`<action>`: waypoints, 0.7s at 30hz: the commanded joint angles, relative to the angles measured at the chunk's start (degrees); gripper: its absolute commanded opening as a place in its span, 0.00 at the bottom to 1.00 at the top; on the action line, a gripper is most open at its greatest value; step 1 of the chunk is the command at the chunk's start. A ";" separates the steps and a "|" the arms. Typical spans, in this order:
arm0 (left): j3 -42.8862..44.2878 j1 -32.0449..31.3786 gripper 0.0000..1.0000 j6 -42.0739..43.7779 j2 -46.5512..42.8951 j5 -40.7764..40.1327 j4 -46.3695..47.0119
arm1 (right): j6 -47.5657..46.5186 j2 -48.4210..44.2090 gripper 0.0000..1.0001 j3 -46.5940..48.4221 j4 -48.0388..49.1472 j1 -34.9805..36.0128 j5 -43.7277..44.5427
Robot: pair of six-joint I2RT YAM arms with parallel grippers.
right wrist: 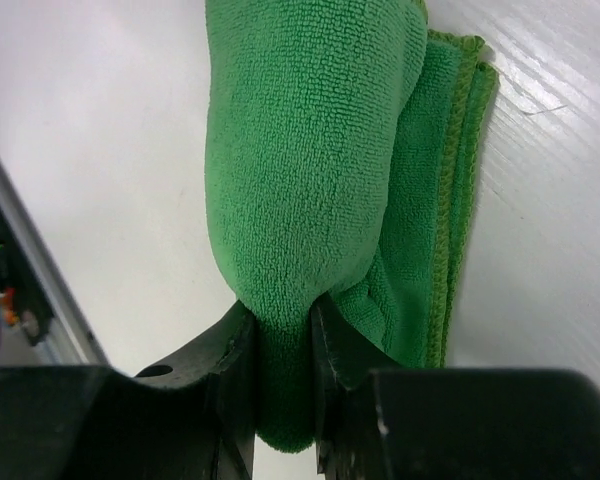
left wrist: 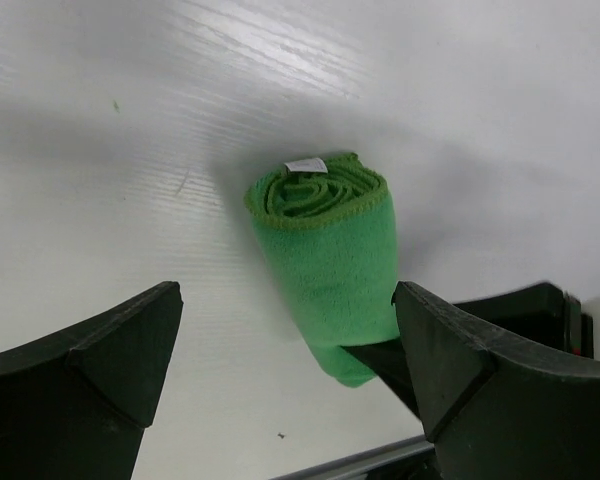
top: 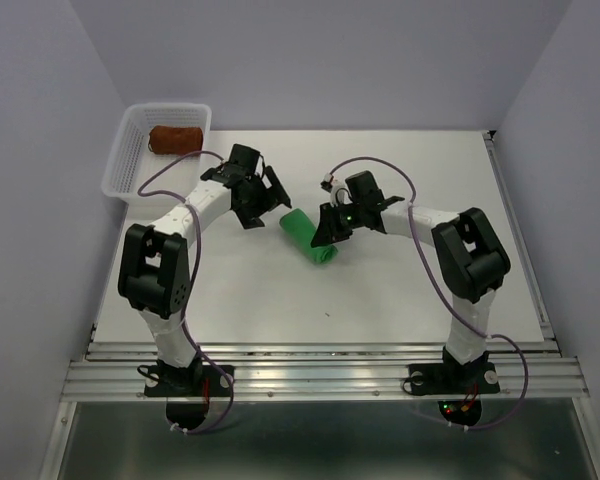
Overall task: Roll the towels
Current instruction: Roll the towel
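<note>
A green towel [top: 309, 238], rolled up, lies on the white table near its middle. My right gripper [top: 326, 229] is shut on one end of the roll; in the right wrist view the towel [right wrist: 320, 150] is pinched between both fingers [right wrist: 235, 370]. My left gripper [top: 270, 200] is open and empty, just left of the roll. In the left wrist view the roll [left wrist: 330, 255] lies ahead between the spread fingers [left wrist: 130, 350], its spiral end facing the camera. A brown rolled towel [top: 174, 138] lies in the white basket [top: 125, 165].
The basket stands at the table's far left corner. Grey walls close in the table at the back and sides. A metal rail [top: 320, 365] runs along the near edge by the arm bases.
</note>
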 commanded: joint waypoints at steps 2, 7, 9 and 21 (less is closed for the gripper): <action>-6.70 0.17 0.99 2.21 -5.83 5.90 8.12 | 4.90 3.54 0.04 2.76 -0.85 -4.44 -11.21; -12.33 -1.24 0.99 1.78 -6.54 11.69 14.02 | 7.54 6.43 0.04 3.11 -0.85 -6.56 -15.70; -13.22 -2.03 0.99 1.25 -6.10 12.85 16.57 | 8.51 7.05 0.04 3.29 -0.85 -8.22 -15.88; -14.45 -4.67 0.99 -3.23 -1.45 16.02 25.90 | 11.32 10.65 0.04 3.46 -0.67 -10.59 -20.01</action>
